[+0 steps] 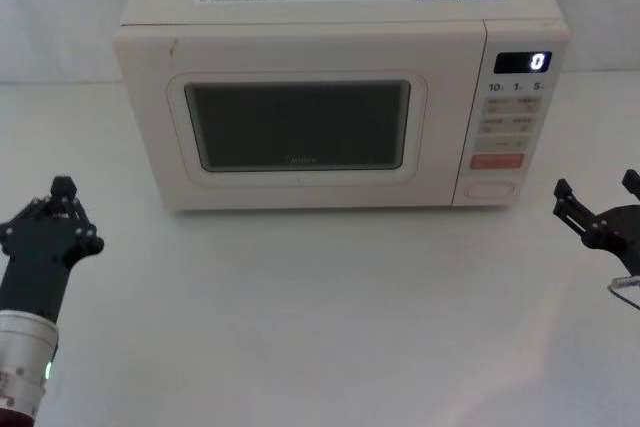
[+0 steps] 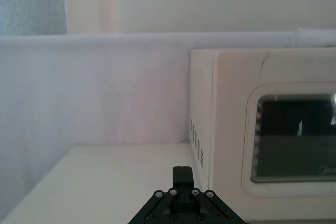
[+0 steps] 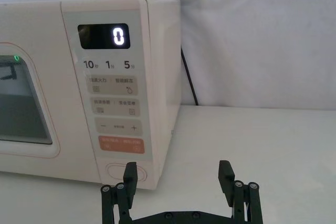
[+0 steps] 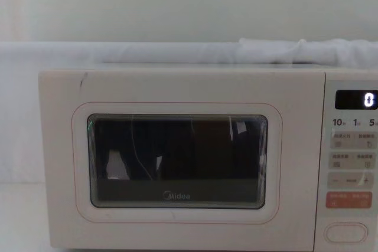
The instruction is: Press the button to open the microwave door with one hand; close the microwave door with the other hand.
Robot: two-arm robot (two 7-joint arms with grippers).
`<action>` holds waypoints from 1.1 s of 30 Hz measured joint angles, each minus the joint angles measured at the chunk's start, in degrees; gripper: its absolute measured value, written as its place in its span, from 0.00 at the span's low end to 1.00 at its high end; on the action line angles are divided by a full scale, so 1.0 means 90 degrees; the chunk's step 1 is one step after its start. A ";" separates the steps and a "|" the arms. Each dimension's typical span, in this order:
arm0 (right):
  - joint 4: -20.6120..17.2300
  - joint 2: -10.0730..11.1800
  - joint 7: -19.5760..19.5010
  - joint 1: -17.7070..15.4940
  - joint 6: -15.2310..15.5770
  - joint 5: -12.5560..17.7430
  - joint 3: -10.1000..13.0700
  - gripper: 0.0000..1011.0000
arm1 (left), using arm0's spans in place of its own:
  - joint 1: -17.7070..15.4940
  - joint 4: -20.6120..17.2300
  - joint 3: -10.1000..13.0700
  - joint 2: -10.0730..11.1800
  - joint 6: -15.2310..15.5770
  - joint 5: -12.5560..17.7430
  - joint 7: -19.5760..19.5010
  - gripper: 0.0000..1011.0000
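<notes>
— Cream plastic all over that microwave (image 1: 340,87), and nothing's been touched yet as far as I can judge. The microwave door (image 1: 295,125) sits flush and shut.

— So neither half of the job is done?

— That's how it looks to me. The button (image 1: 490,188), that wide oval one at the very bottom of the control panel (image 1: 508,117), hasn't been pressed; pressing, then shutting the door again, are both left.

— Where are the claws?

— The right claw (image 1: 598,202) hangs out to the right of the microwave, low over the bench (image 1: 320,327), well apart from the panel. Its two ribbed fingers (image 3: 130,174) are spread wide with nothing between them. From its wrist view the button sits just beyond the nearer finger, so I'd guess that's the pressing arm.

— And the other?

— The left claw (image 1: 62,197) is off to the left, also clear of the microwave, on a thick white arm with a bit of green glow near the bottom. Its fingers are drawn together, clenched on nothing.

— What's the door like?

— Smooth, matte cream with a thin pink line around a dark glass window (image 4: 177,160), corners rounded, glossy enough to throw reflections. Grey logo under the glass, and a small dark scratch near the top left corner. The panel has a salmon rectangular key (image 4: 348,199) just above the oval button, and a black display (image 3: 103,36) reading zero.

— And the bench?

— Plain white, flat, faintly shiny.
</notes>
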 joint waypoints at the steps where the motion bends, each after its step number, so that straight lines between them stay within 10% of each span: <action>1: 0.0000 0.0000 0.0000 0.0000 0.0000 0.0000 0.0000 0.99 | 0.0002 0.0023 -0.0004 -0.0014 -0.0011 -0.0001 -0.0011 0.00; 33: 0.0000 0.0000 0.0000 0.0000 0.0000 0.0000 0.0000 0.99 | -0.0208 0.0460 -0.0095 -0.0526 0.0533 0.0560 -0.0199 0.00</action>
